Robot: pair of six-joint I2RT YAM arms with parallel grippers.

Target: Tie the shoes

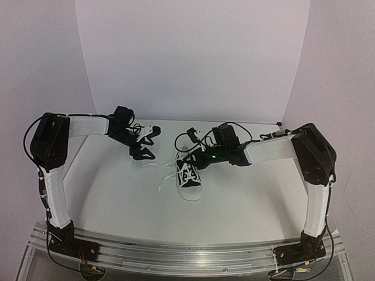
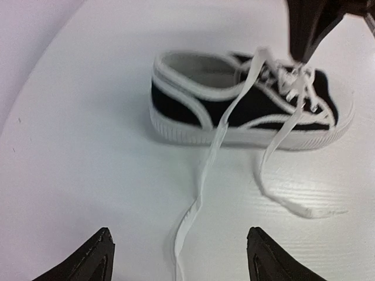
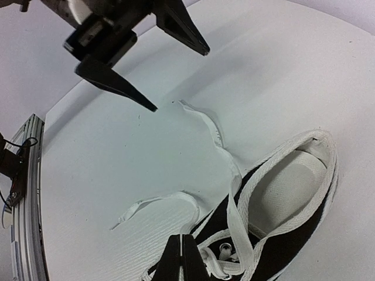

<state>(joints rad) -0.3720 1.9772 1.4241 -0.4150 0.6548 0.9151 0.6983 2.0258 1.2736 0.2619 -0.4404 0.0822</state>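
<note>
The small black sneaker with white toe cap and sole stands on the white table, toe toward the arms. In the left wrist view it shows side-on, heel to the left. My right gripper is over the tongue, shut on the white laces, which rise taut to its tip; its shut fingers show in the right wrist view. One lace trails across the table to between my left gripper's fingers. My left gripper is open, empty, low over that lace end, left of the shoe.
The other lace end curls on the table beside the sole. The left gripper hangs above the lace tip in the right wrist view. A white flat wall rises behind the table. A metal rail runs along the near edge.
</note>
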